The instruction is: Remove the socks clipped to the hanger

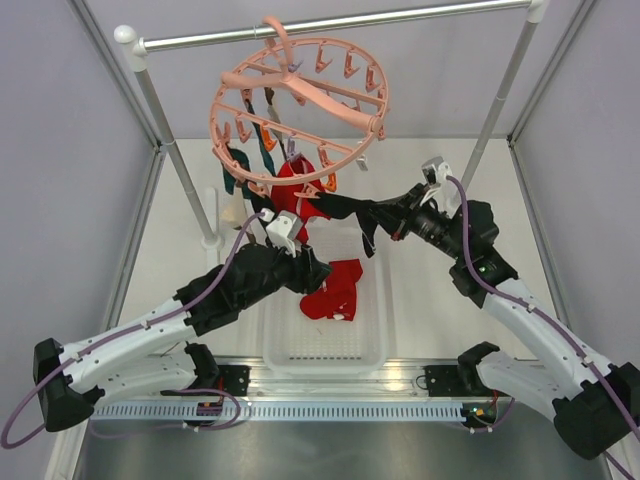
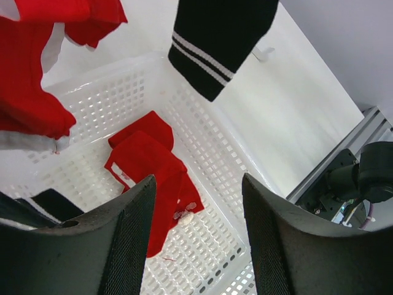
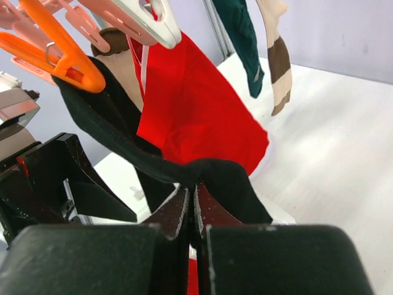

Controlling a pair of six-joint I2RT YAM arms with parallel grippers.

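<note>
The salmon-pink hanger (image 1: 300,100) hangs by its hook from the rail. Socks still dangle from its clips: a dark teal one (image 1: 237,165), a red one (image 1: 293,185) and a beige-brown one (image 3: 279,67). A black sock (image 3: 123,141) is held at one end by a salmon-pink clip (image 3: 61,61) and stretches taut to my right gripper (image 3: 191,190), which is shut on it. My left gripper (image 2: 199,190) is open and holds nothing, hovering over red socks (image 2: 147,166) that lie in the basket. The black sock's white-striped end (image 2: 215,37) hangs above.
A white perforated basket (image 1: 325,345) stands between the arm bases under the hanger. The metal rail (image 1: 340,25) rests on two posts, the left post (image 1: 180,160) close to the hanging socks. Walls enclose the table on both sides.
</note>
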